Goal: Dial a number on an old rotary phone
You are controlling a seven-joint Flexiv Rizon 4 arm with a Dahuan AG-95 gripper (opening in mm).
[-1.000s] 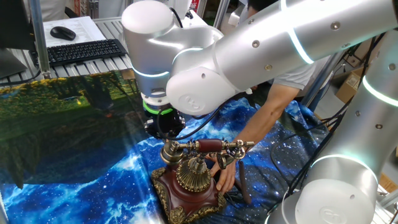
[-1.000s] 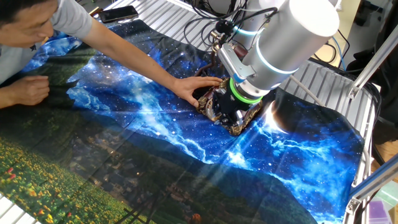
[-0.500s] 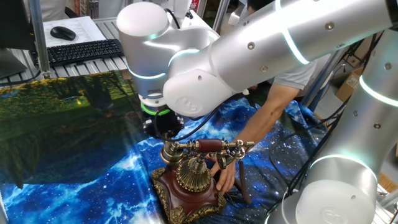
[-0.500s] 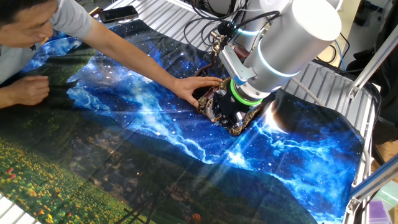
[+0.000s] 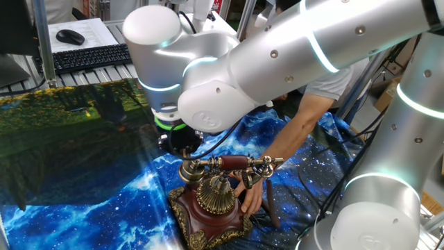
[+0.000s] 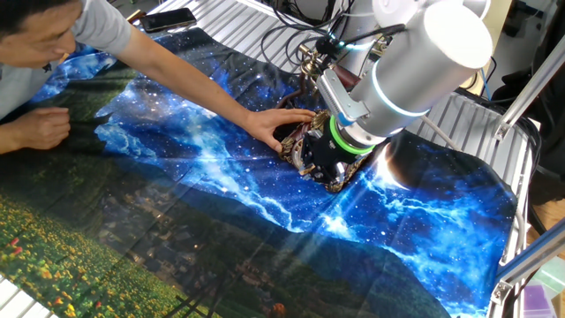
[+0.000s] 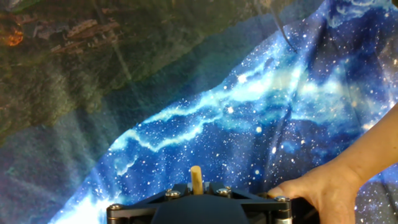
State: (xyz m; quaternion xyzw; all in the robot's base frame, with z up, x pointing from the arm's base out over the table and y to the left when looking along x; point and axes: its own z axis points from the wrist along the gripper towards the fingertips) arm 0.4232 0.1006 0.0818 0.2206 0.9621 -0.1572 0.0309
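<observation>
Here one old rotary phone (image 5: 214,198), one gripper (image 5: 182,144), one person's hand (image 5: 251,192).

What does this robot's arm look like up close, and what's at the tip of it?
The arm is fat, rounded silver-white tubes with glowing pale rings at the joints and a green band near the wrist. Black cables trail off it. The gripper end is black, bolted metal with one pale peg sticking out.

The phone (image 5: 211,208) sits upright on the starry blue cloth. Its square base is dark red-brown with ornate brass trim at the corners. A ribbed brass dome rises from the middle. Across the top, the handset (image 5: 232,164) lies level in its cradle, brass at both ends with a reddish handle between. From the other side, only trimmed corners and part of the handset show.
</observation>
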